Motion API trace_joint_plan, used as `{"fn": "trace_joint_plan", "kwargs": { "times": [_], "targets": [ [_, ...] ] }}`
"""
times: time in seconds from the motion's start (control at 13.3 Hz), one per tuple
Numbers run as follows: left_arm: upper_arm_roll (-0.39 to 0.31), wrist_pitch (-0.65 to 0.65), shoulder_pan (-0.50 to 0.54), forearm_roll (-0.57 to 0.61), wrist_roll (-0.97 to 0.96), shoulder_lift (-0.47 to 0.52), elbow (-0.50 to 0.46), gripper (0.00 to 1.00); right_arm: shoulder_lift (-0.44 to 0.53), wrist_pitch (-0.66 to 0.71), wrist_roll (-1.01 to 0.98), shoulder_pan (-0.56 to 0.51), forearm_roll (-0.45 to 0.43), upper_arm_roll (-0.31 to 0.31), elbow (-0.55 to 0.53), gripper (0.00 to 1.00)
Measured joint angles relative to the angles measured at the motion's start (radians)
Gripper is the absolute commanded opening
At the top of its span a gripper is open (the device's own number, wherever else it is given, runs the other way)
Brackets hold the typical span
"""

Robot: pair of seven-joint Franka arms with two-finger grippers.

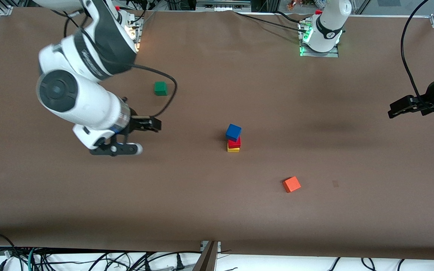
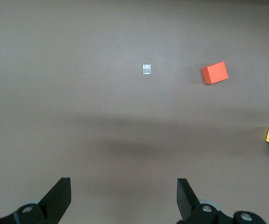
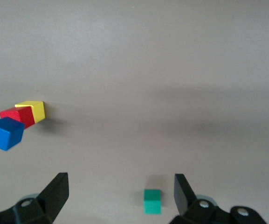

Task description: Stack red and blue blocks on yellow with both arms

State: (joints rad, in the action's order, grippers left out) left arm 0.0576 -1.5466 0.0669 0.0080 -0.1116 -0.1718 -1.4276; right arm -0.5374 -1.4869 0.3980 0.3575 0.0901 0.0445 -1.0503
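- Blue matte cube (image 1: 233,132) atop red matte cube (image 1: 234,142), atop yellow matte cube (image 1: 233,149).
- Left gripper (image 2: 123,198): spread wide, holding nothing, over bare table.
- Right gripper (image 3: 120,196): spread wide, holding nothing, over table.

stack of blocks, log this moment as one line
stack: blue block on red block on yellow block | left gripper: open, empty | right gripper: open, empty
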Motion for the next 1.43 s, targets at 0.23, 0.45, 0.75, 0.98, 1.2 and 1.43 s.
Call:
{"fn": "trace_joint_plan", "kwargs": {
  "times": [0.23, 0.45, 0.75, 0.98, 1.2, 1.43],
  "targets": [
    [0.000, 0.000, 0.000, 0.000, 0.000, -0.004, 0.001, 1.00, 0.191, 0.009, -0.092, 0.003, 0.000, -0.069, -0.192, 1.00],
    [0.000, 0.000, 0.000, 0.000, 0.000, -0.006, 0.001, 1.00, 0.364, 0.010, -0.182, 0.001, 0.001, -0.140, -0.367, 1.00],
    [0.000, 0.000, 0.000, 0.000, 0.000, -0.006, 0.002, 1.00, 0.496, -0.006, -0.270, -0.049, -0.028, -0.158, -0.529, 1.00],
    [0.000, 0.000, 0.000, 0.000, 0.000, -0.006, 0.002, 1.00, 0.552, -0.069, -0.364, -0.112, -0.056, -0.160, -0.630, 1.00],
    [0.000, 0.000, 0.000, 0.000, 0.000, -0.006, 0.002, 1.00, 0.565, -0.092, -0.382, -0.120, -0.081, -0.158, -0.651, 1.00],
    [0.000, 0.000, 0.000, 0.000, 0.000, -0.006, 0.002, 1.00, 0.565, -0.104, -0.383, -0.118, -0.084, -0.152, -0.646, 1.00]
  ]
}}
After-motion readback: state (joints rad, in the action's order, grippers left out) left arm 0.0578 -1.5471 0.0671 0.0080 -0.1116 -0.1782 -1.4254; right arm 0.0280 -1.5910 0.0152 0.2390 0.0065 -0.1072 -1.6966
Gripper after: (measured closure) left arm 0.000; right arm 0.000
